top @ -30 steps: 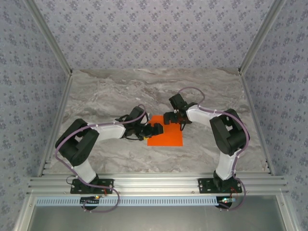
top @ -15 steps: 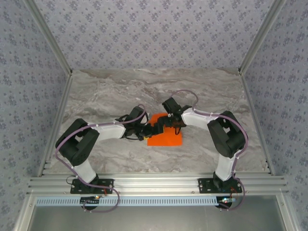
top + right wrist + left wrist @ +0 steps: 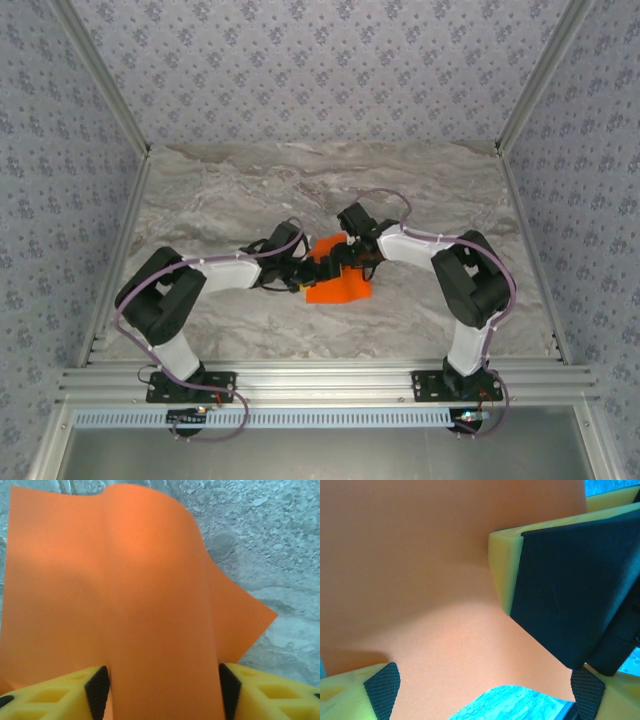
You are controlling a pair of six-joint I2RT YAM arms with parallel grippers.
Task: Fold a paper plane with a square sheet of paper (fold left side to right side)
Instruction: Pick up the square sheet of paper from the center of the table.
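Orange paper point(image 3: 338, 288), flat a second ago, now humps between the closing jaws of my right gripper point(image 3: 162, 687) (I can't tell if it's held), with the left gripper point(image 3: 484, 687) wide open: the fold looks begun.

A grey-and-white marble-patterned tabletop point(image 3: 220, 190) is enclosed at the back and on both sides by walls covered in pale lilac floral wallpaper point(image 3: 320, 70). Slanted silver aluminium posts point(image 3: 100, 75) are set at the back corners. Ribbed aluminium rails point(image 3: 320, 382) are laid across the near edge, and a white perforated strip point(image 3: 330, 417) is fixed just in front of them, beside a plain grey panel point(image 3: 320, 455).
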